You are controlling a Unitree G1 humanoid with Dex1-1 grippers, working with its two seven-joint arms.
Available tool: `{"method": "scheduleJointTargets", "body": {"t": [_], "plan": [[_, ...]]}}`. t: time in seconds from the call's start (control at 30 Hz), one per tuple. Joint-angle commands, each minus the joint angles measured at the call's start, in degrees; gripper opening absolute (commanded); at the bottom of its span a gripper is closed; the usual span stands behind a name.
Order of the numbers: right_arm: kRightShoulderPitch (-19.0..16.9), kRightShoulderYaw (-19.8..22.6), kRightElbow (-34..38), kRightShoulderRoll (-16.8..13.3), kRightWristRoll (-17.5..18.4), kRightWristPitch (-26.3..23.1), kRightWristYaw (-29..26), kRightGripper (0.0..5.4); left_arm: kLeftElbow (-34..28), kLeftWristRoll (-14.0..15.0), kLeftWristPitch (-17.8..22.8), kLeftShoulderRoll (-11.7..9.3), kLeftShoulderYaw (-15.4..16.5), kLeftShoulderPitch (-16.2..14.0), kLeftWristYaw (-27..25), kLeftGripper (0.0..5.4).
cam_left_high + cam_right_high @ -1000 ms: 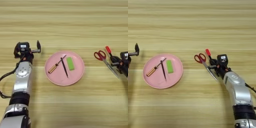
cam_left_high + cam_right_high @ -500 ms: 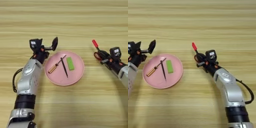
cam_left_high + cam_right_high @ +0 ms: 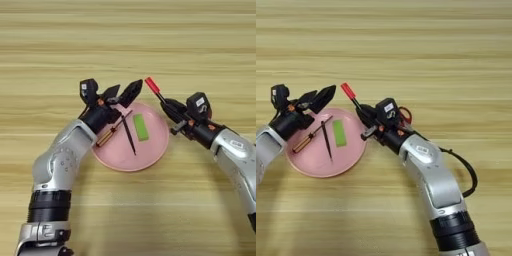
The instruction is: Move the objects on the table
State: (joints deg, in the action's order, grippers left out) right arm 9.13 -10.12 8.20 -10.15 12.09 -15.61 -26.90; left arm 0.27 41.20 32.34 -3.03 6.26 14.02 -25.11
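Marker (image 3: pixel 152 86) clamped in right pincer (image 3: pixel 170 106); beside plate (image 3: pixel 150 150) rim

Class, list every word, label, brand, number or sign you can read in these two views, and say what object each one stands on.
None can be read.
White label on the left gripper's housing: too blurred to read.
White label on the right gripper's housing: too blurred to read.
The marker pen, pink plate, screwdriver, black pen and green block show no print.
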Motion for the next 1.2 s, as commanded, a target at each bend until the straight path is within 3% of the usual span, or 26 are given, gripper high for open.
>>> {"method": "scheduleJointTargets", "body": {"t": [0.03,0.43,1.2], "plan": [[1.5,-0.9,1.4,0.4,-0.6,0.6,-0.2,0.47,-0.6,2.2,3.7,0.0,-0.2,-0.2,-0.9,5.4],[1.8,-2.6,4.4,1.2,-0.4,0.1,-0.4,0.47,2.5,3.0,5.1,1.3,0.8,1.2,-1.1,5.4],[-0.2,-5.9,5.4,-0.4,-1.3,-0.1,-2.4,0.47,1.5,5.0,6.0,2.4,3.8,2.2,-0.1,5.4]]}}
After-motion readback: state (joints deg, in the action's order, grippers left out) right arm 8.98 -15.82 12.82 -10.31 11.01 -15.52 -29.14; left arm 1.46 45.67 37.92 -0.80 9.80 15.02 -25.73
